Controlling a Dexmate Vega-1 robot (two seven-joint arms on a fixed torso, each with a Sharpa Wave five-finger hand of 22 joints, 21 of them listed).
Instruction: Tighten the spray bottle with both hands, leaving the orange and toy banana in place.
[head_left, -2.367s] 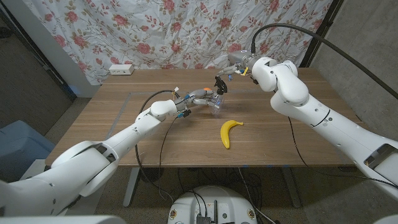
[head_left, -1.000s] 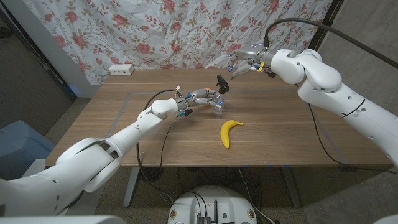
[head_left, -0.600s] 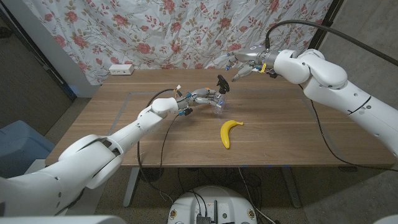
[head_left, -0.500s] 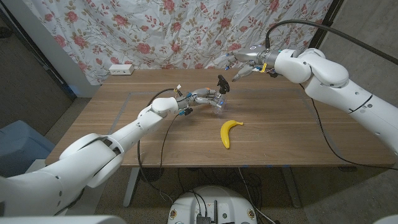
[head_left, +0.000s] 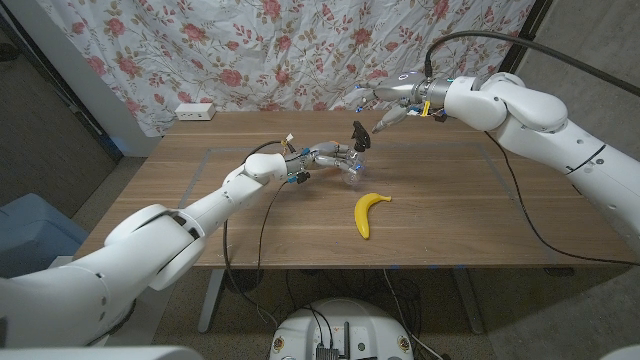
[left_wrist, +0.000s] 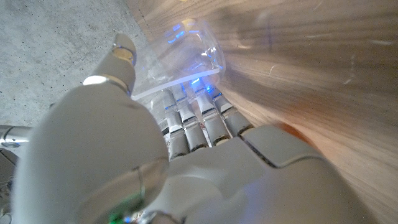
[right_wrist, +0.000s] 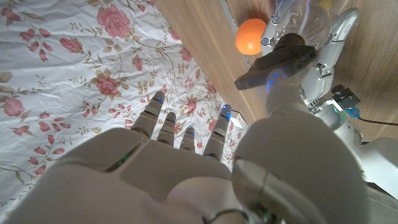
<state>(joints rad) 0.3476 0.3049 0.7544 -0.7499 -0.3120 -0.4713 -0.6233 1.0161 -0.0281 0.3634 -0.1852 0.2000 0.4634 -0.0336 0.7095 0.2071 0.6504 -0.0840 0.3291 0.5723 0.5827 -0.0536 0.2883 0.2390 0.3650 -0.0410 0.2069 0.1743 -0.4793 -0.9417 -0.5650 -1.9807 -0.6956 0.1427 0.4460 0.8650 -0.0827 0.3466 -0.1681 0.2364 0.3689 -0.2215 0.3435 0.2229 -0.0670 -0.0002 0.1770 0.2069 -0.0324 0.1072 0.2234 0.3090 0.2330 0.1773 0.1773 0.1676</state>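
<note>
While the left hand (head_left: 322, 155) is gripping the clear spray bottle (head_left: 351, 168) upright on the bench (head_left: 450, 210), the right hand (head_left: 385, 98) is hovering open just beyond its black nozzle (head_left: 360, 133), having released it; another tightening turn probably needs regrasping.

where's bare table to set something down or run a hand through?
Free: the wide wood right of the toy banana, below the right hand; the near-left area between the left arm and the table edge. Crowded: centre back, where the left hand grips the spray bottle, with the orange close behind.
</note>
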